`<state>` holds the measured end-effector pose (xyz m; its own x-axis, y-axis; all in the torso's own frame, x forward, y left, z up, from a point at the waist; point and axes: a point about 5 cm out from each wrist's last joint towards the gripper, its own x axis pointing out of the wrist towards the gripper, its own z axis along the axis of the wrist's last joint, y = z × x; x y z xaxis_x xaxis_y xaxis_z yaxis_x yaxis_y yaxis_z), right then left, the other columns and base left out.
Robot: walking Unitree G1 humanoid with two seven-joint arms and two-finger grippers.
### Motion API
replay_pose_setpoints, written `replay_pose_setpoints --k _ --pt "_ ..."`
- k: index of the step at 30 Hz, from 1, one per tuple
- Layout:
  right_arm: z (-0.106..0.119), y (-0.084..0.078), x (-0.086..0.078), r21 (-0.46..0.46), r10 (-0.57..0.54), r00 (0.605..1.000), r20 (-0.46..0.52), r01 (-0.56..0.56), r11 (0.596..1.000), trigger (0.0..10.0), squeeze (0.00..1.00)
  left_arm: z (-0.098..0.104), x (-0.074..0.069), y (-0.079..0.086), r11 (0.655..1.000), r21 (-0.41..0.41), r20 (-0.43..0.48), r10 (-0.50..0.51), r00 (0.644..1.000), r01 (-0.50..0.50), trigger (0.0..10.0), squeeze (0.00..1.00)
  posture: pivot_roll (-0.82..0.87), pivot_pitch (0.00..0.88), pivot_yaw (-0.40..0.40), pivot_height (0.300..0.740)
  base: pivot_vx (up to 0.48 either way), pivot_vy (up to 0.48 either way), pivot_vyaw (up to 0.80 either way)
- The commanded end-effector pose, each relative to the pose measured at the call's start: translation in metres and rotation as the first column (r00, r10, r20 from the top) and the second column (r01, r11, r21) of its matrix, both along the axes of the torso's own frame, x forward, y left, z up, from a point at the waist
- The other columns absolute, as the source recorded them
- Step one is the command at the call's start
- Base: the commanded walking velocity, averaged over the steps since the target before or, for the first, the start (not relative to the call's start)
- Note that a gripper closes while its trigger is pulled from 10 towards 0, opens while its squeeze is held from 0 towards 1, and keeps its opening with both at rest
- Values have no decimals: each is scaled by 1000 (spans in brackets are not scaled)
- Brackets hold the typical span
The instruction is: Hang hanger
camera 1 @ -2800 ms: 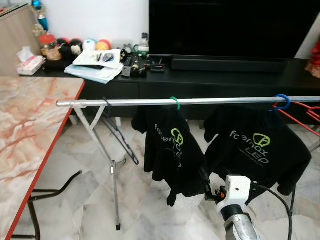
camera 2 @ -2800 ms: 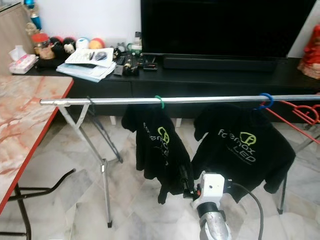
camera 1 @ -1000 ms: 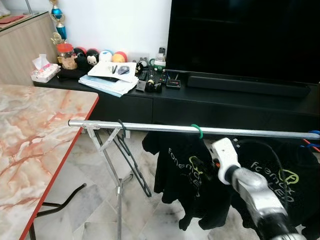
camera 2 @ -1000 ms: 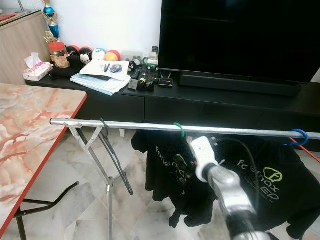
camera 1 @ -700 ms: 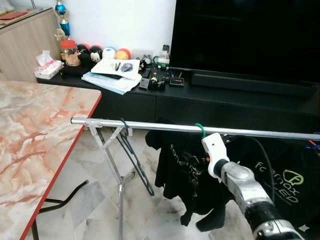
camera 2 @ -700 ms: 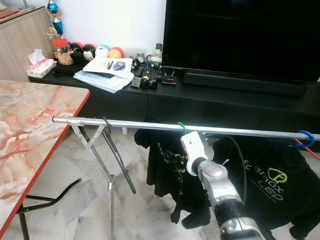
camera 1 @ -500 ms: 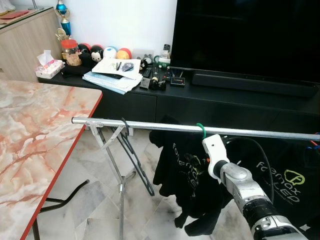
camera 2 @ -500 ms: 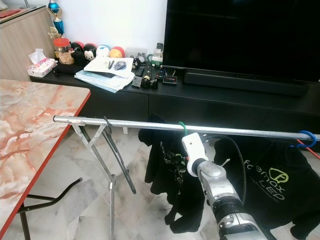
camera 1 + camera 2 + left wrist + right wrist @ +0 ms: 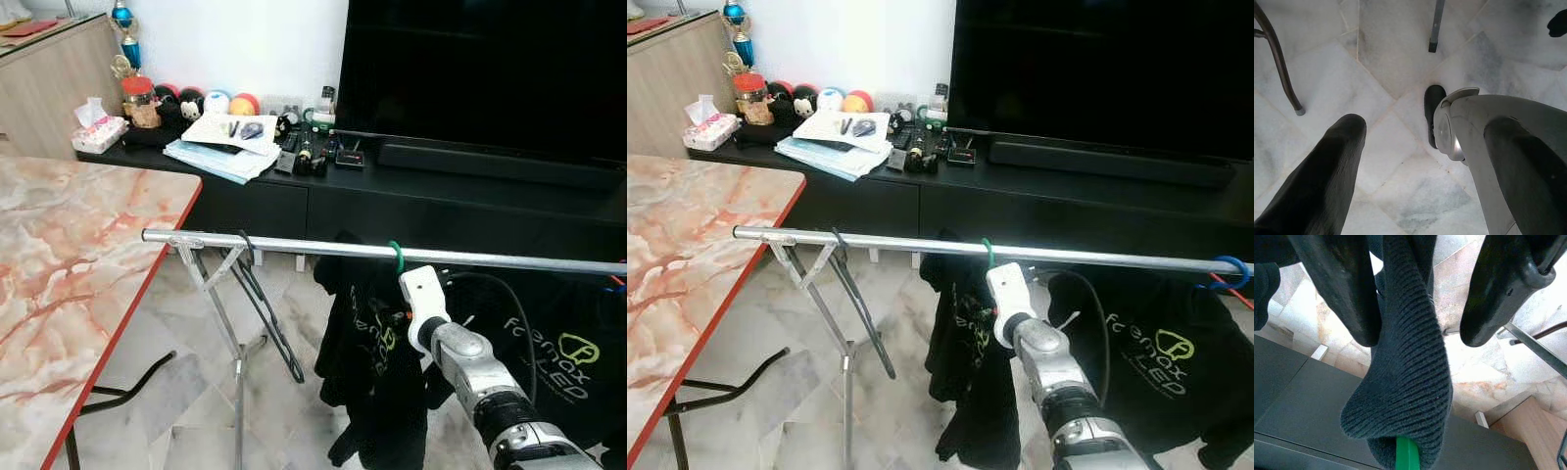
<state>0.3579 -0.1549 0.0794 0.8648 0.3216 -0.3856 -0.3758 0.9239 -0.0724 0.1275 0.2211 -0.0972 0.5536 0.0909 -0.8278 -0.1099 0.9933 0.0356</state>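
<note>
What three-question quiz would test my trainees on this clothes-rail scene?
1. True or false: the green hanger hook sits over the metal rail.
2. What lies between the fingers of the right gripper? A) a red cup B) the knit collar of the black shirt C) a book
3. Fill in: the second shirt hangs from a ___ hook.
Key: 1 true; 2 B; 3 blue.

Even, soft indoor light; head views are sharp. Glare whitens the floor [image 9: 1469, 308] at upper right in the right wrist view.
</note>
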Motion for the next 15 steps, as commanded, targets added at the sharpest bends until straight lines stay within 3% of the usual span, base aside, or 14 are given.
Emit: replay_pose_setpoints --k 1,9,15 --pt "1 2 1 7 -3 1000 4 3 1000 0 0 -4 -10 -2 1000 -13 -42 -25 999 25 10000 0 -3 84 -25 740 0 0 0" --pt "-1 3 0 7 -3 1000 -1 3 1000 0 0 2 -11 24 1000 8 -37 -6 999 6 10000 0 -4 81 -25 740 0 0 0" --pt "-2 1 0 7 -11 1000 0 11 1000 0 0 1 -8 18 1000 -3 -30 -11 999 11 10000 0 -5 80 -30 740 0 0 0"
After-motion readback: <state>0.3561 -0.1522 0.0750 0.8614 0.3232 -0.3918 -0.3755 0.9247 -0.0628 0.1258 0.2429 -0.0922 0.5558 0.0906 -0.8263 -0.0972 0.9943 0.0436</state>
